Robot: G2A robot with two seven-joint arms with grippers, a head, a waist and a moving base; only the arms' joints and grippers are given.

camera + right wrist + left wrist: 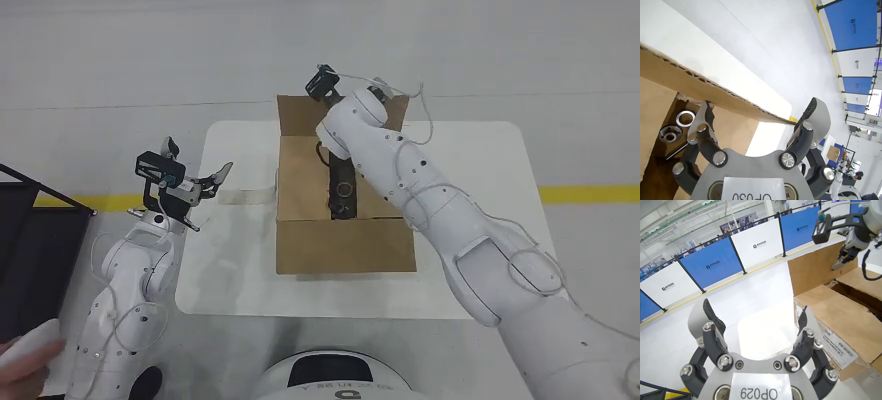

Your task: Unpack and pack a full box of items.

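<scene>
Box (pixel 345 248) open on table (pixel 470 200); right claw (pixel 757 111) apart astride upright flap (pixel 668 73) edge; left claw (pixel 755 308) apart beside box.

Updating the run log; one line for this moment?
right gripper open, at box flap | left gripper open, beside box | metal parts inside

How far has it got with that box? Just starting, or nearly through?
Early on, I'd say. Done: the box stands with its outer flaps open. In hand: the right gripper, open, straddles the edge of the upright flap; the left gripper hangs open and empty beside the box. Left: a metal ring and a flange lie inside, so the unpacking and the repacking both seem ahead.
</scene>
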